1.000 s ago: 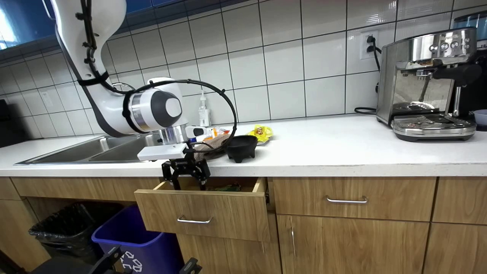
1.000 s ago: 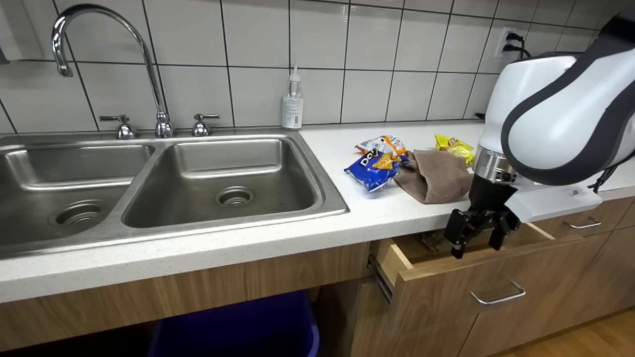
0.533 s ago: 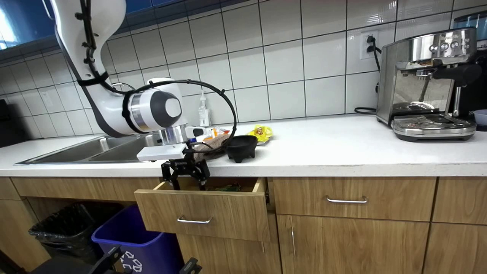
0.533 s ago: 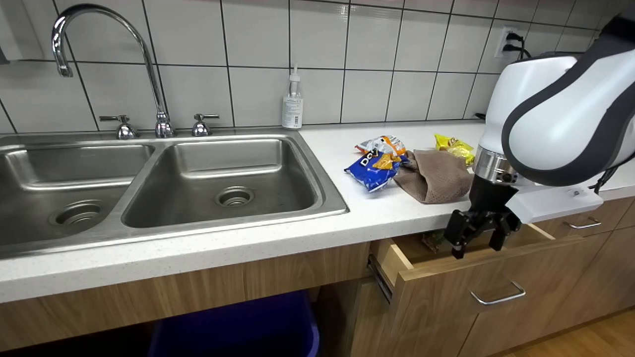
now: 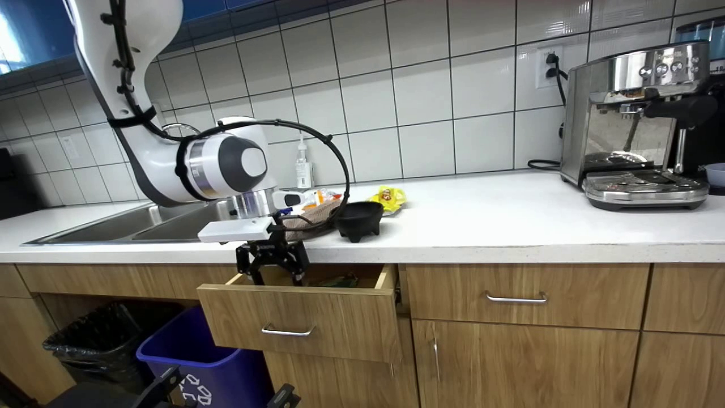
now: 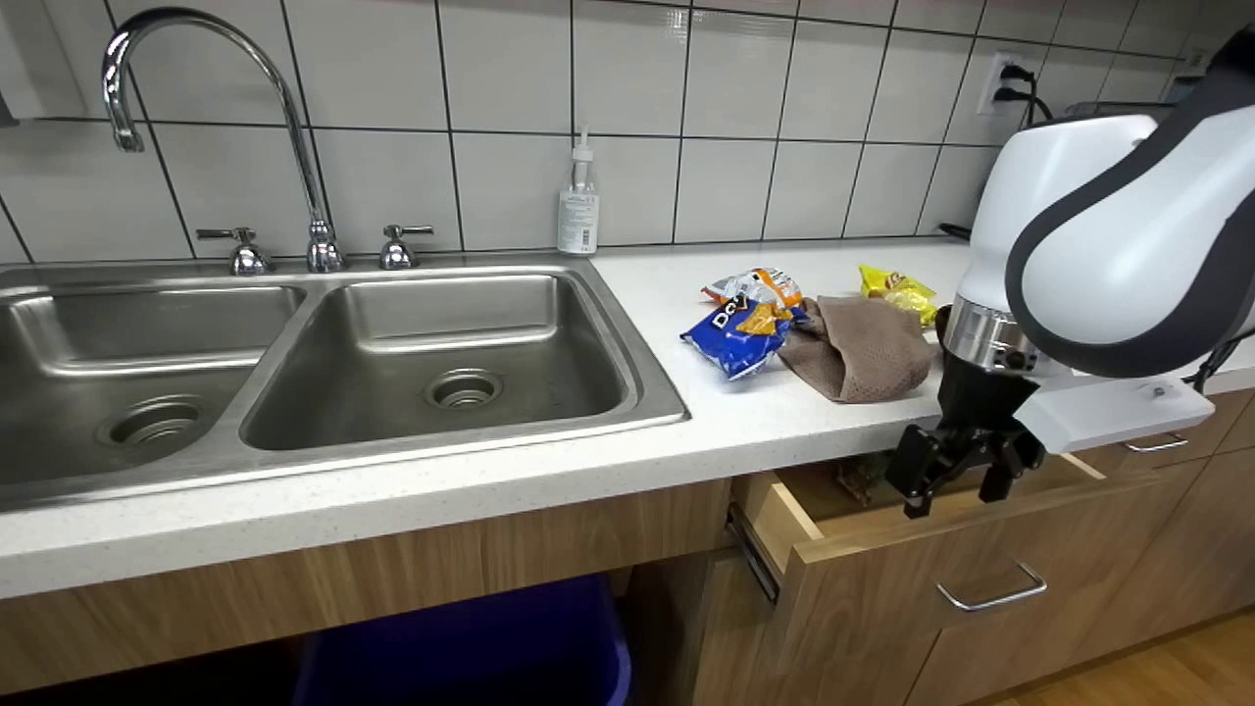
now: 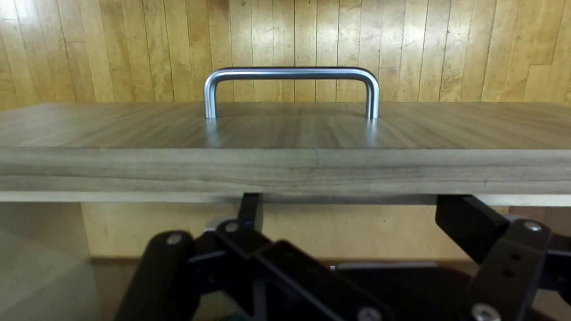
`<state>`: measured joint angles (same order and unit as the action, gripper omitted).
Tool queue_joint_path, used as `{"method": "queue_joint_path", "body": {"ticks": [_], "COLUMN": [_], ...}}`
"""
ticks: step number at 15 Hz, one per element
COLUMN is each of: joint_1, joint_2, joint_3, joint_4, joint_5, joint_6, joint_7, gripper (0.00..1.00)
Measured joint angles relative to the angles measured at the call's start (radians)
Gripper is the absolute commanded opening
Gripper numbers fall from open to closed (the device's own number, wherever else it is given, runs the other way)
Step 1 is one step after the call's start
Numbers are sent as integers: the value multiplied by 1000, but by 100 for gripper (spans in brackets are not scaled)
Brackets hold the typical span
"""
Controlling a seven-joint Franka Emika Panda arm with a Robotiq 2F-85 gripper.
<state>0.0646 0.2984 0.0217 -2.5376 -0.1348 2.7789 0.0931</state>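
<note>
The drawer (image 5: 340,326) stands partly out from under the bench (image 5: 510,221), left of a closed drawer (image 5: 453,292). It looks stiff and, being wood with contents (image 5: 344,280) too dim to name, probably weighty, though the runner (image 6: 753,554) on its left side should let it slide with modest force. The handle (image 7: 292,72) is smooth metal, perhaps a little slippery; the thick, squared top edge (image 7: 285,171) seems a firmer hold. The hand (image 5: 277,280) has its fingers (image 7: 468,225) well apart with nothing between them, dipped inside just behind the front panel (image 6: 882,598); whether they touch it, I cannot tell. Room is tightest on the far side, where the bench reaches over the drawer. Lower left sits a blue bin (image 5: 232,374). Farther back, the bench carries a cloth (image 6: 868,353) and a bowl (image 5: 361,222); floor (image 7: 294,44) shows past the handle, on the near side.
</note>
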Motion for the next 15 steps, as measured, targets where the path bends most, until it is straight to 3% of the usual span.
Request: {"method": "queue_joint_path", "body": {"ticks": [15], "joint_1": [11], "joint_2": [-80], "joint_3": [-1], "joint_4": [-135], "joint_5": [0], "joint_6": [5], "joint_7": [23], "gripper": [100]}}
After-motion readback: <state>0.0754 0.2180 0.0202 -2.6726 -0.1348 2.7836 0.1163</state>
